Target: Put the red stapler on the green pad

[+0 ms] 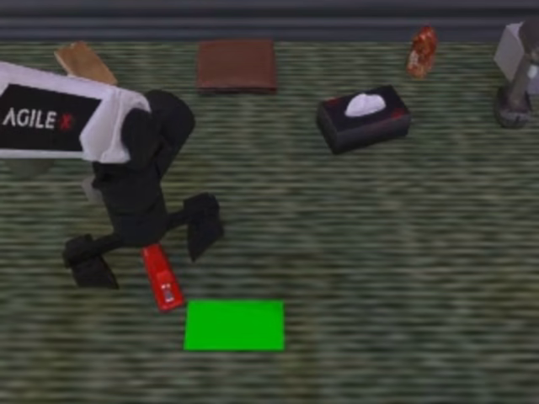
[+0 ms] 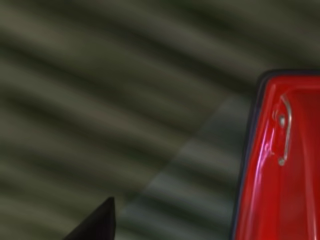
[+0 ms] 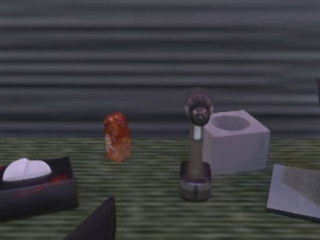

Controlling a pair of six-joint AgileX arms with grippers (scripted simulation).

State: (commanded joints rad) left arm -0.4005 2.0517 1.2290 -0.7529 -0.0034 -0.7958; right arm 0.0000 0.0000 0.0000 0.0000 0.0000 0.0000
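Note:
The red stapler (image 1: 162,276) lies on the table at the front left, its labelled end just off the upper left corner of the green pad (image 1: 234,325). My left gripper (image 1: 145,244) hovers open over the stapler's far end, one finger (image 1: 88,261) to its left and one (image 1: 202,223) to its right. In the left wrist view the stapler (image 2: 285,165) fills one side and a single fingertip (image 2: 100,225) shows apart from it. My right gripper (image 3: 150,234) is parked off the top view's right, with one finger (image 3: 100,222) showing and nothing held.
A brown pad (image 1: 237,65), a black tissue box (image 1: 364,118) and an orange-red figure (image 1: 423,50) stand along the back. A grey block (image 3: 235,142) and an upright tool (image 3: 196,150) stand at the back right. A tan object (image 1: 84,61) lies at the back left.

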